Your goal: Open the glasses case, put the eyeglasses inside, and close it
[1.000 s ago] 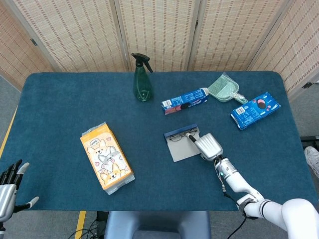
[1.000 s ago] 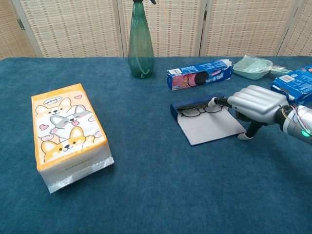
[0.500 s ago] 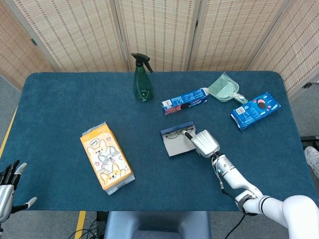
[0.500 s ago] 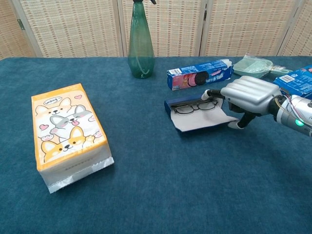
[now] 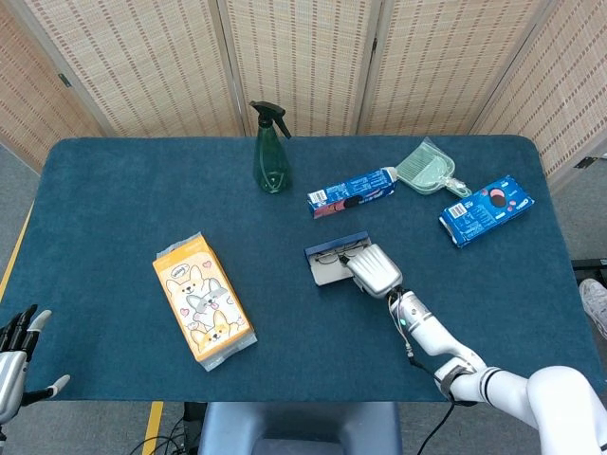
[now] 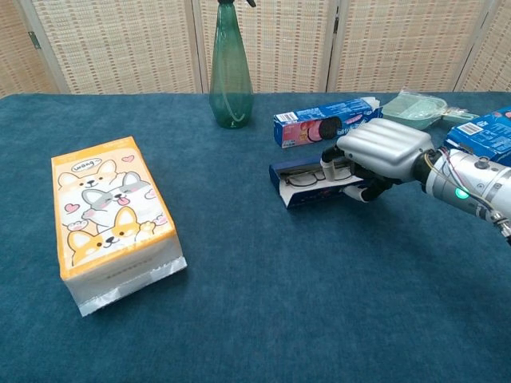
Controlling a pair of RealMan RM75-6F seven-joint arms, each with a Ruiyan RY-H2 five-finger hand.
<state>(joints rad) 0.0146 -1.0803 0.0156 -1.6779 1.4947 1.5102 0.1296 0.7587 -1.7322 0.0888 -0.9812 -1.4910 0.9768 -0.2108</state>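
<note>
Blue-walled and grey-lined, the glasses case [image 6: 307, 185] lies on the dark teal table [image 5: 123, 190], right of its middle and just in front of a long blue cookie box [image 6: 326, 123]. Its grey lid flap is folded partway up and over the tray, not flat on the cloth and not fully down. The eyeglasses [image 6: 306, 177] lie inside the tray, their dark frame showing through the gap at the left end; in the head view they show as a thin dark outline [image 5: 332, 256] along the case's far edge.

The right hand [image 6: 382, 152] covers the right part of the case from above, palm down, with its fingers [image 6: 330, 157] side by side and curled over the lid's edge, and the thumb tucked under at the near side. It is at the lid; whether it pinches the flap between thumb and fingers I cannot tell. The right forearm runs off toward the near right edge of the table.

The left hand [image 5: 17, 355] hangs off the near left corner of the table, holding nothing, its fingers spread apart.

An orange tissue pack [image 5: 202, 300] printed with cartoon dogs lies well to the left of the case. A green spray bottle [image 5: 270, 152] stands upright toward the far side. A pale green dustpan [image 5: 427, 171] and a second blue snack box [image 5: 486, 209] sit at the far right.
</note>
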